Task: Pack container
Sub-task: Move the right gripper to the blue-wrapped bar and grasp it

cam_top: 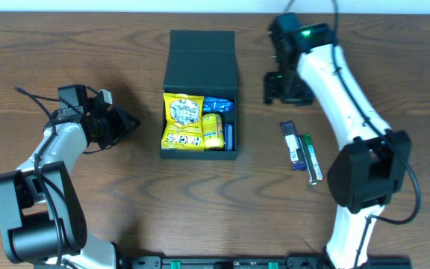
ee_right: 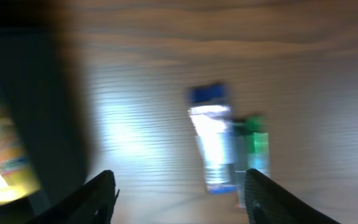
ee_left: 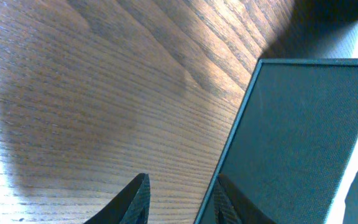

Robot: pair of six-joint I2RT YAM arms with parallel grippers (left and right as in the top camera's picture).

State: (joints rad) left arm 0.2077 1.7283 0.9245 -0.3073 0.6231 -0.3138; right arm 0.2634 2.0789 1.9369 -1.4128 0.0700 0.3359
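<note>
Container (cam_top: 200, 60) sits open in the upper middle, part full of yellow snack bags (cam_top: 184, 121); I think the right tool (ee_right: 179, 193), wide and empty, must next grab the purple bar (cam_top: 293, 146) on the worktop (cam_top: 125, 209), while the left tool (ee_left: 176, 199) hangs narrow and empty.

The left arm (cam_top: 57, 143) and right arm (cam_top: 342, 82) have white shells, black joints and black cables.

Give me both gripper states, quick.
Left gripper: open, holding nothing, next to the container.
Right gripper: open, holding nothing.
</note>
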